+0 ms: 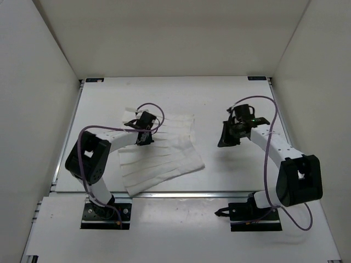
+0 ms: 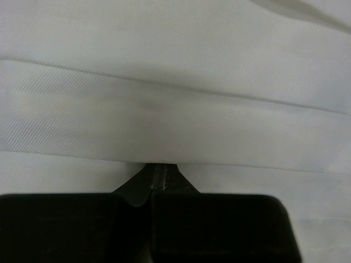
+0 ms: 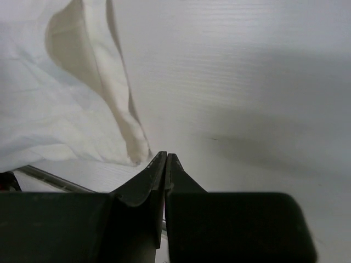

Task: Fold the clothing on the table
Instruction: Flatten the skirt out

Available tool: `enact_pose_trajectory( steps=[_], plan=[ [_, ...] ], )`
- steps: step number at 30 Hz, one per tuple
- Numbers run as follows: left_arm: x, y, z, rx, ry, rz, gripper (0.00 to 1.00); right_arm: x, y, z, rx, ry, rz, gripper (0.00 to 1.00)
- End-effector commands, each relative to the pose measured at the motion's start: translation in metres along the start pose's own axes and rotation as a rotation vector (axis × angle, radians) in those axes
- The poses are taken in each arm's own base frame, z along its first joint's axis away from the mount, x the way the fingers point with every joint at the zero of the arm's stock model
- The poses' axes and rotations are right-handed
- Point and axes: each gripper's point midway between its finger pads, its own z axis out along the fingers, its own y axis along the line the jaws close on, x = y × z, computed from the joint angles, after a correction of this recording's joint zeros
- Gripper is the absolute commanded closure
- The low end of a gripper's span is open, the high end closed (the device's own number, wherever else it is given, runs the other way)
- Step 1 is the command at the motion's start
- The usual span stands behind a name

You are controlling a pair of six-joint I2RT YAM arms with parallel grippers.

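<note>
Top external, left tool (image 1: 145, 132) pinching clothing (image 1: 167, 159), right tool (image 1: 225, 137) closed beside it.

left end effector (image 2: 159, 174): pinched closed | right end effector (image 3: 165, 160): closed

Left gripper (image 1: 141, 125) on clothing (image 1: 164, 156), right gripper (image 1: 226, 136) apart

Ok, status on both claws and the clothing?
Left claw shut on clothing, left-of-centre part. Right claw shut, empty, over table beside it; clothing spread, unfolded. Nothing in the way.
</note>
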Motion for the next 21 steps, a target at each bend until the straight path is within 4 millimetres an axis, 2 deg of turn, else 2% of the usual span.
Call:
enact_pose_trajectory(
  steps=[1, 2, 3, 4, 6, 8, 10, 12, 15, 19, 20, 21],
  plan=[
    [0.037, 0.015, -0.012, -0.028, 0.079, -0.040, 1.00, 0.003, 0.048, 0.012, -0.093, 0.014, -0.103, 1.00],
    [0.043, 0.011, -0.017, -0.020, 0.079, -0.025, 1.00, 0.004, 0.058, 0.017, -0.133, 0.023, -0.110, 1.00],
    [0.044, 0.004, -0.021, -0.006, 0.071, -0.008, 1.00, 0.014, 0.072, 0.022, -0.178, 0.062, -0.129, 1.00],
    [0.052, -0.008, -0.026, 0.019, 0.076, 0.025, 1.00, 0.018, 0.089, 0.023, -0.224, 0.065, -0.160, 1.00],
    [0.054, -0.022, -0.027, 0.051, 0.076, 0.046, 1.00, 0.027, 0.106, 0.034, -0.242, 0.091, -0.206, 1.00],
    [0.058, -0.033, -0.025, 0.076, 0.096, 0.056, 1.00, 0.044, 0.126, 0.044, -0.256, 0.137, -0.273, 1.00],
    [0.053, -0.039, -0.019, 0.082, 0.102, 0.053, 1.00, 0.055, 0.129, 0.058, -0.234, 0.176, -0.293, 1.00],
    [0.048, -0.042, -0.020, 0.080, 0.097, 0.060, 1.00, 0.065, 0.121, 0.072, -0.185, 0.222, -0.291, 1.00],
    [0.031, -0.041, -0.020, 0.088, 0.069, 0.051, 1.00, 0.067, 0.105, 0.080, -0.127, 0.236, -0.288, 1.00],
    [0.007, -0.029, -0.022, 0.089, 0.037, 0.021, 1.00, 0.056, 0.069, 0.085, -0.012, 0.215, -0.250, 1.00],
    [0.007, -0.024, -0.022, 0.087, 0.044, 0.026, 1.00, 0.050, 0.058, 0.084, 0.014, 0.207, -0.245, 1.00],
    [0.001, -0.021, -0.021, 0.083, 0.030, 0.024, 1.00, 0.045, 0.054, 0.087, 0.024, 0.203, -0.250, 0.99]
  ],
)
